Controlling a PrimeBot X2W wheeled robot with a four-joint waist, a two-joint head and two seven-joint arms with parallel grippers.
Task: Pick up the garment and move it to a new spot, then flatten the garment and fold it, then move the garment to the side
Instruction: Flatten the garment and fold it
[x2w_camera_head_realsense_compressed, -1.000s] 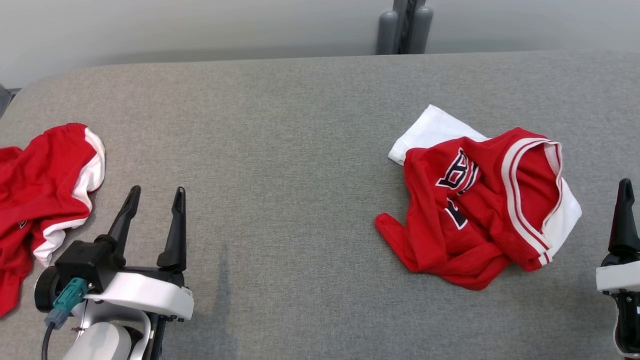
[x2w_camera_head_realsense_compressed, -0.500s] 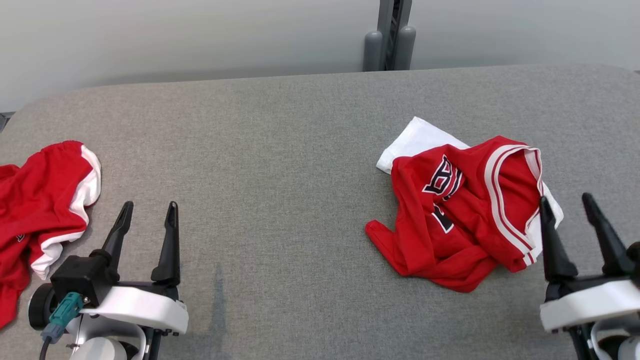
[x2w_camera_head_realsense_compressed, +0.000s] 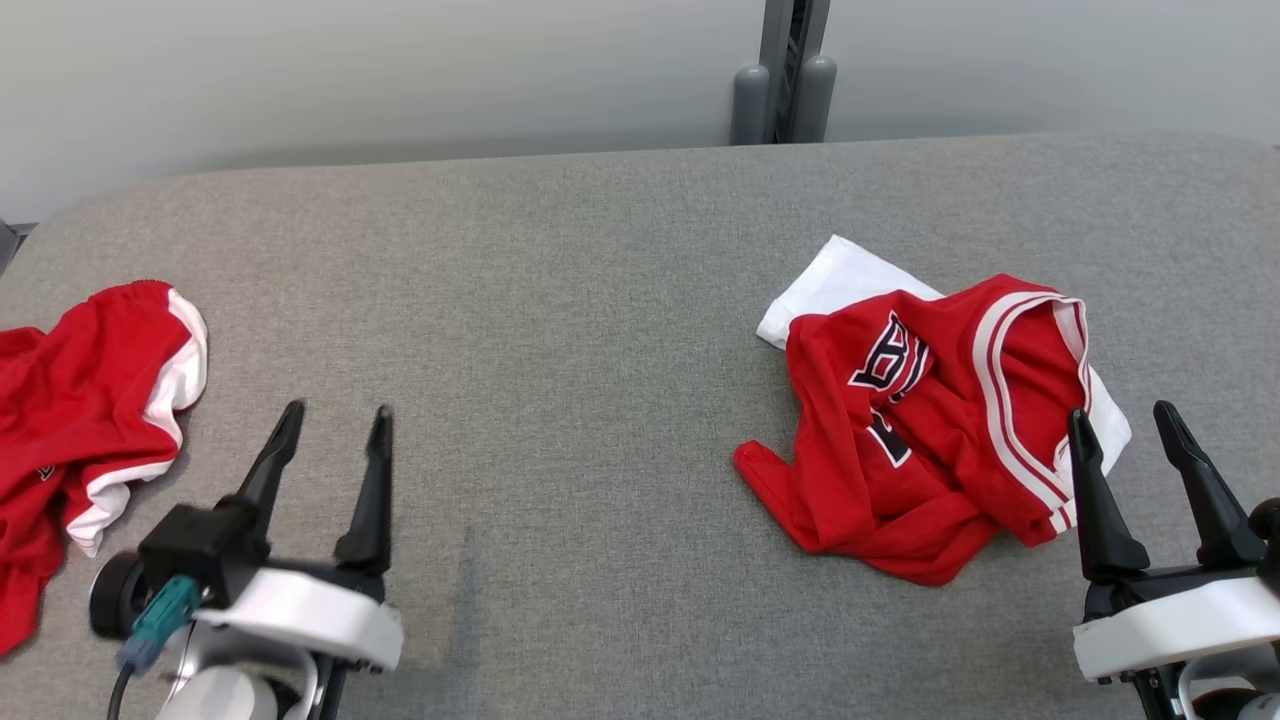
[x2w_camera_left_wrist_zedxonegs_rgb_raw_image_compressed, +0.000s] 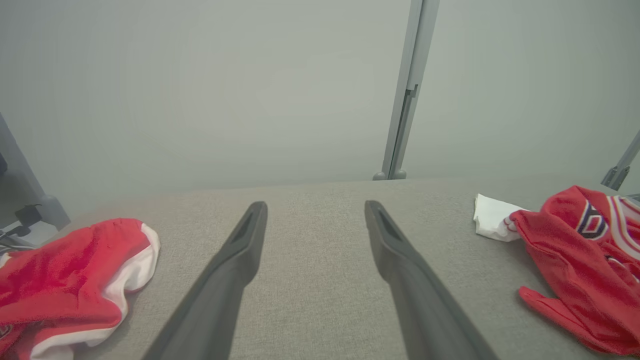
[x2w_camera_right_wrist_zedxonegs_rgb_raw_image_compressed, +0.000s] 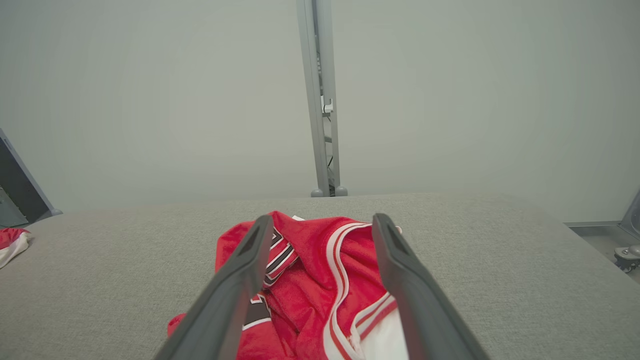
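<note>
Item under inspection: one red jersey (x2w_camera_head_realsense_compressed: 930, 440), found crumpled on the right half of the grey fabric-covered surface (x2w_camera_head_realsense_compressed: 560, 300), about midway between its near and far edges.

Condition of the jersey: it is bunched and folded over itself, not flat. Black lettering with a white outline is seen on its upper left part, broken by creases and not legible. A white band with thin red stripes is traced in a long loop around an opening on the right side. White fabric (x2w_camera_head_realsense_compressed: 840, 280) is seen projecting from under the red towards the far edge, and more white is seen at the right side of the heap. A narrow red lobe is extended from the lower left of the heap towards the left. The same jersey is seen in the left wrist view (x2w_camera_left_wrist_zedxonegs_rgb_raw_image_compressed: 575, 270) and in the right wrist view (x2w_camera_right_wrist_zedxonegs_rgb_raw_image_compressed: 310, 280).

Right gripper (x2w_camera_head_realsense_compressed: 1120, 410): jaws apart, nothing held. It is placed at the jersey's right side, near the near edge; its left finger is seen overlapping the white-banded rim. Contact cannot be determined. In its wrist view (x2w_camera_right_wrist_zedxonegs_rgb_raw_image_compressed: 322, 220) the heap is framed between both fingers.

Left gripper (x2w_camera_head_realsense_compressed: 337, 408): jaws apart, nothing held, above bare surface on the left half, as also seen in its own view (x2w_camera_left_wrist_zedxonegs_rgb_raw_image_compressed: 315, 207).

A second red garment (x2w_camera_head_realsense_compressed: 80, 400) with white trim is noted at the left edge, crumpled.
</note>
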